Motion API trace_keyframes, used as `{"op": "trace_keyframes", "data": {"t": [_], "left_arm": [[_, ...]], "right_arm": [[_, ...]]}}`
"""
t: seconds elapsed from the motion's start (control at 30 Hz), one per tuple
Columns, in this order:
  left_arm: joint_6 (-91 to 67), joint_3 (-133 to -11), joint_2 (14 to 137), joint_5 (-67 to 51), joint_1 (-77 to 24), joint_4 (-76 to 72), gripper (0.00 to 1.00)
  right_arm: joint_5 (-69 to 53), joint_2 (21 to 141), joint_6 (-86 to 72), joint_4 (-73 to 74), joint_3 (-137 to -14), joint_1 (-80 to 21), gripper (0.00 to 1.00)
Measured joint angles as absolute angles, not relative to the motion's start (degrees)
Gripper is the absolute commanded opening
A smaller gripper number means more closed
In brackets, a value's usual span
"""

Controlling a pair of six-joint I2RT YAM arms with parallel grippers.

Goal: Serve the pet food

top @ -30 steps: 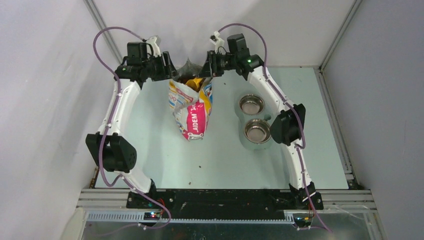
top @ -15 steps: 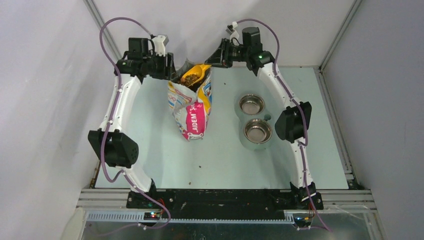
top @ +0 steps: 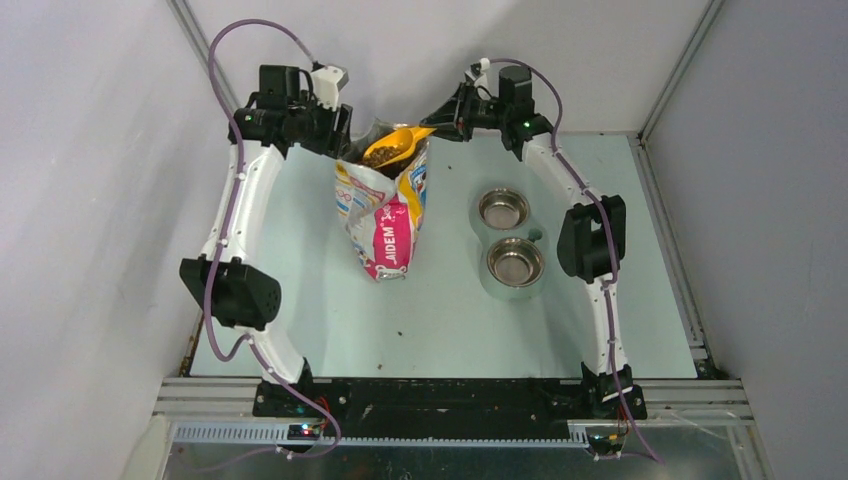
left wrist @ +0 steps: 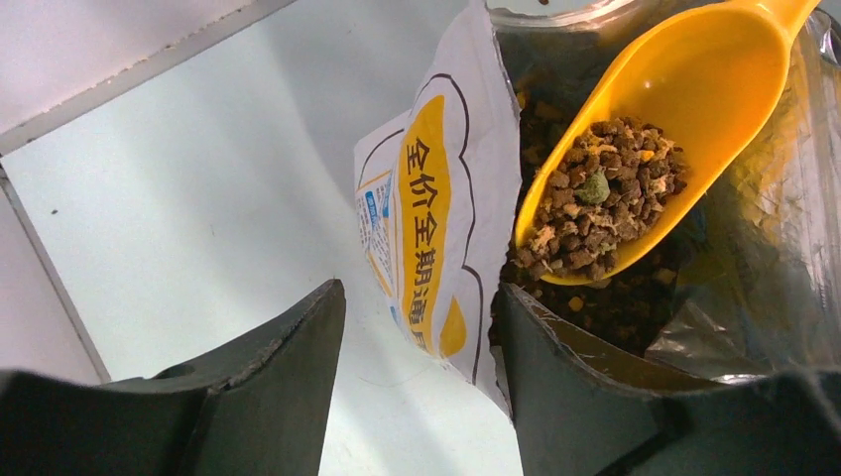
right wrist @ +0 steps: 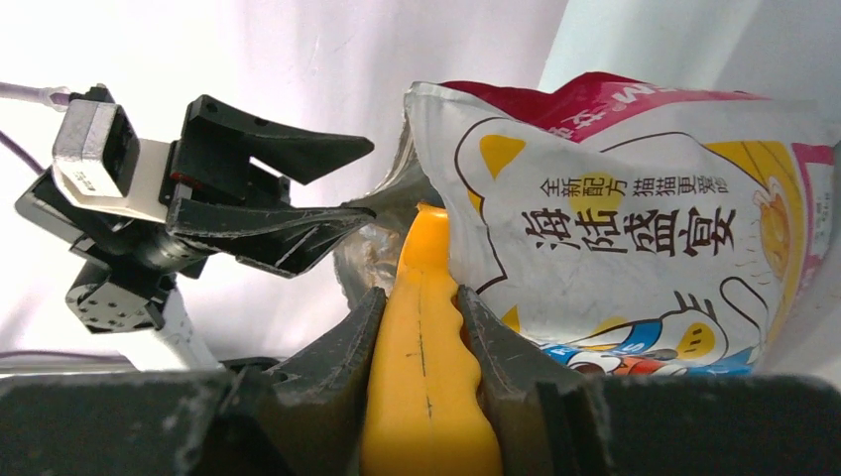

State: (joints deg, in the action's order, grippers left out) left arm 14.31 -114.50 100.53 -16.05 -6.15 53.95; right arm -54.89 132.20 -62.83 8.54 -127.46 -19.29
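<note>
The pet food (left wrist: 605, 203) lies as a brown heap in the yellow scoop (left wrist: 684, 89), which hangs just above the open mouth of the printed bag (top: 385, 225). More kibble shows inside the bag below it. My right gripper (right wrist: 420, 292) is shut on the scoop's handle (right wrist: 426, 377), at the back of the table, right of the bag (right wrist: 635, 228). My left gripper (left wrist: 419, 290) is open and straddles the bag's left wall (left wrist: 436, 208): one finger stands inside the mouth, the other outside. In the top view the loaded scoop (top: 392, 148) sits between the left gripper (top: 335, 130) and the right gripper (top: 445, 112).
Two steel bowls, a far one (top: 503, 209) and a near one (top: 515, 262), sit side by side right of the bag, left of the right arm's forearm. A few stray pellets (top: 398, 330) lie on the table in front of the bag. Walls close in behind both grippers.
The right gripper has drawn the scoop up out of the bag, now loaded with kibble and level over the mouth. The left gripper rose slightly and stayed open at the bag's rim.
</note>
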Motion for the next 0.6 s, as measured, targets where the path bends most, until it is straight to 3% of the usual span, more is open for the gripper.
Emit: {"op": "trace_keyframes", "data": {"t": [0.27,0.6], "left_arm": [[15.64,-116.49,101.43,-15.53,-6.48,55.11,0.64],[15.68,-116.49,101.43,-15.09,-6.48,55.33,0.64]], "right_arm": [[-58.35,131.11,-71.46,-3.29,-121.12,-17.85,0.00],[-59.37,127.79,-76.82,-7.40,-115.59,-15.59,0.00]]}}
